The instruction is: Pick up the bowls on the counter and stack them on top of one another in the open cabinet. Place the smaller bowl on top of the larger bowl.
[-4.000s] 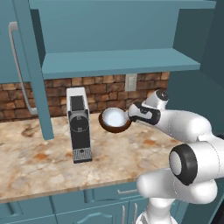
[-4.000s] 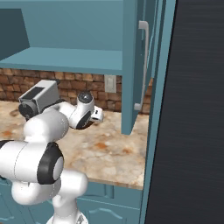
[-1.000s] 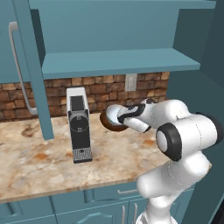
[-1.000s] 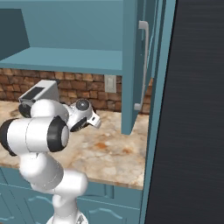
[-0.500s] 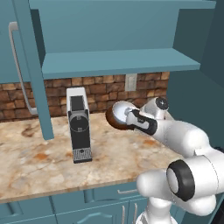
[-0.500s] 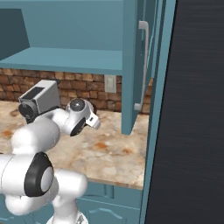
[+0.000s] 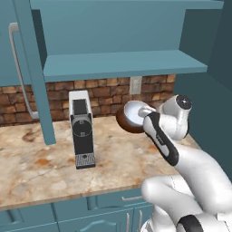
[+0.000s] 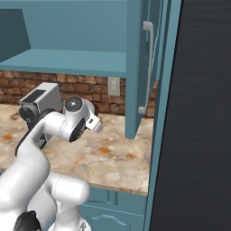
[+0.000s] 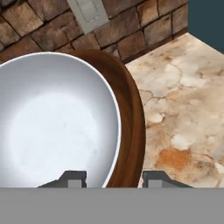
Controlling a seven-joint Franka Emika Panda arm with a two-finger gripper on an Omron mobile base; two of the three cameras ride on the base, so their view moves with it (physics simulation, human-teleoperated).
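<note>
So the gripper [image 9: 112, 177] has its 2 fingertips pinched across the rim of the larger bowl [image 9: 129, 127] with the smaller bowl [image 9: 52, 127] already nested inside, held above the counter [image 7: 41, 167], presumably so both reach the open cabinet [image 7: 122, 65] together.

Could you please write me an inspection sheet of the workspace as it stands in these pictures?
Surface: the counter, beige marbled stone, over teal drawers.
Job's things: the smaller bowl sits nested inside the larger bowl; in the left base view the pair is tilted, above the counter. The open cabinet has a bare shelf.
Clutter: a coffee machine stands on the counter.
Grippers: the gripper straddles the rims of the stacked bowls, one fingertip inside the white bowl and one outside the brown one.
Cables: nothing seen.
Surroundings: brick backsplash with a wall outlet; cabinet door with a grey bar handle.
</note>
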